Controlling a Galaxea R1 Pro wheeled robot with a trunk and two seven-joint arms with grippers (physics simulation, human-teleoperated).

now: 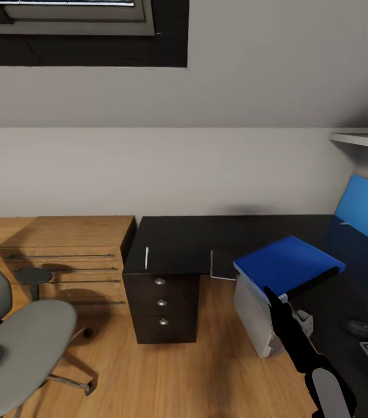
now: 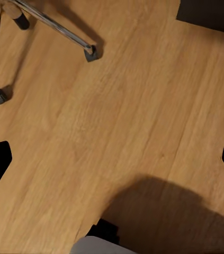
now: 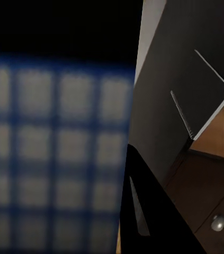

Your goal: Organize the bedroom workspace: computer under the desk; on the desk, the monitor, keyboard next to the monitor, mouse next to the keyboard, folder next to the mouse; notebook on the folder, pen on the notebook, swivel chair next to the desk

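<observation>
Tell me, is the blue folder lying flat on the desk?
No. The blue folder is tilted, held by the right pincer above the black desk.

Pale wall (image 1: 207,168) with a dark-framed window (image 1: 79,35) at the upper left. Wood floor (image 1: 195,371). A wooden drawer unit (image 1: 74,255) stands beside the dark counter's (image 1: 184,244) left edge; a grey shelf (image 1: 361,139) hangs at right.

A blurred blue surface with a pale grid (image 3: 53,153) presses right up against the lens, probably the folder, though it is too soft to be sure. Beside it runs the dark desk (image 3: 196,79), with a thin dark sheet with pale edges (image 3: 204,100) lying flat on top at its edge. Just past that sheet sits a drawer front with a round metal knob (image 3: 217,223), and a strip of wood floor (image 3: 223,132) shows between the two.
</observation>
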